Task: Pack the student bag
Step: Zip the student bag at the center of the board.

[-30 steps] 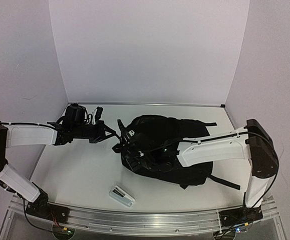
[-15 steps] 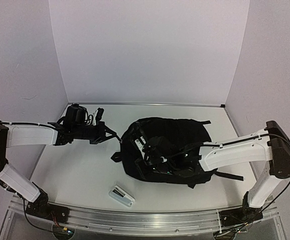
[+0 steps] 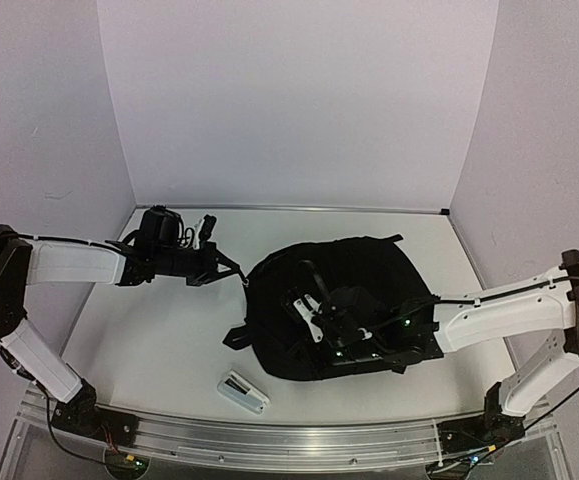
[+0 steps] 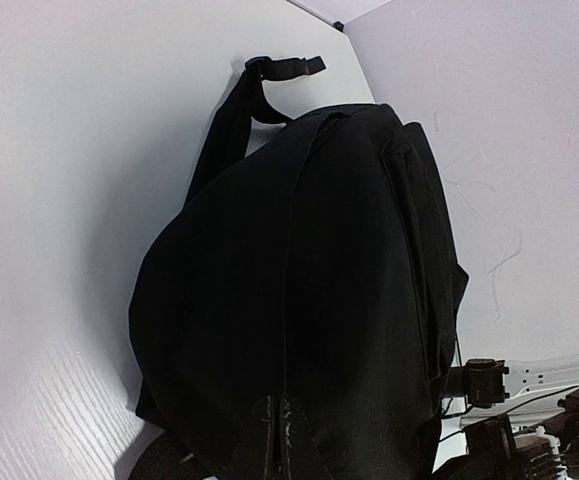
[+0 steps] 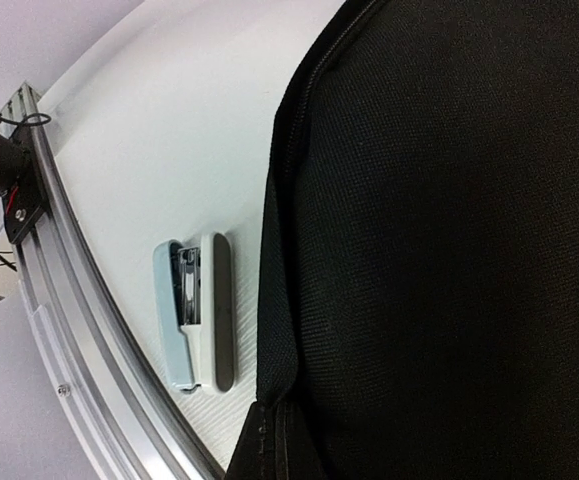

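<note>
— What did the place look like?
— Pale lilac walls (image 3: 299, 100) boxed in a white table (image 3: 159, 330), with a metal rail (image 3: 269, 438) along its near edge.
— And the student bag?
— The student bag (image 3: 369, 275) lay flat, right of the table's centre. It was soft black fabric, rounded, with one strap (image 4: 231, 125) poking out at its far side. A pale stapler (image 3: 242, 390) sat near it on the rail side, not touching.
— The grippers?
— The left gripper (image 3: 235, 271) was clamped on the bag's left edge. The right gripper (image 3: 314, 318) rested on top of the bag, jaws together. Black on black, I couldn't tell whether any fabric was caught between them.
</note>
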`<state>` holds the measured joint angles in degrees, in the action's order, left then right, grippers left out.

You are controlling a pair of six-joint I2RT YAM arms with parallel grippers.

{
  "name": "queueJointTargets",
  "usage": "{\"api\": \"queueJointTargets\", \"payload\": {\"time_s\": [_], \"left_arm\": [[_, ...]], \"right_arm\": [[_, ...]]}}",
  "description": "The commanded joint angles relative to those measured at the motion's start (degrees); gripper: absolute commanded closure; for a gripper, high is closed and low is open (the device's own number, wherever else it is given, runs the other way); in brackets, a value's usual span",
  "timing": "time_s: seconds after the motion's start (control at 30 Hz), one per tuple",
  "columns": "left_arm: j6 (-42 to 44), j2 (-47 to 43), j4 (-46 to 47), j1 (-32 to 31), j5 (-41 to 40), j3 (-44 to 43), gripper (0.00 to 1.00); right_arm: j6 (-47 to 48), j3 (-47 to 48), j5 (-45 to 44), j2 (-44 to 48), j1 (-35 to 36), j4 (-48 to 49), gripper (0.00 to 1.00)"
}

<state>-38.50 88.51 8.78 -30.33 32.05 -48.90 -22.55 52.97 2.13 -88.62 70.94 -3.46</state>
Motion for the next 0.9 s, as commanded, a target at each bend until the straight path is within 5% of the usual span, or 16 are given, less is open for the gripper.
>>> {"api": "queueJointTargets", "payload": {"time_s": [0.0, 0.47, 0.63, 0.73, 0.87], "left_arm": [[1.7, 0.8, 4.5, 0.8, -0.7, -3.4, 1.0], [0.9, 6.1, 8.0, 0.8, 2.9, -6.8, 1.0], [0.2, 6.5, 9.1, 0.8, 4.8, -6.6, 1.0], [0.0, 6.1, 10.0, 0.8, 6.0, -6.0, 1.0], [0.0, 5.6, 10.1, 0.8, 7.7, -5.4, 1.0]], "right_arm": [[-2.6, -2.8, 7.4, 4.6, 1.7, -3.6, 1.0], [-3.3, -6.0, 22.7, 8.9, 2.3, -7.5, 1.0], [-2.9, -3.9, 19.5, 9.7, 2.3, -9.8, 1.0], [-3.9, -1.1, 11.3, 10.2, 2.2, -10.0, 0.82], [-7.1, 3.9, -0.5, 10.3, 2.3, -10.0, 0.46]]}}
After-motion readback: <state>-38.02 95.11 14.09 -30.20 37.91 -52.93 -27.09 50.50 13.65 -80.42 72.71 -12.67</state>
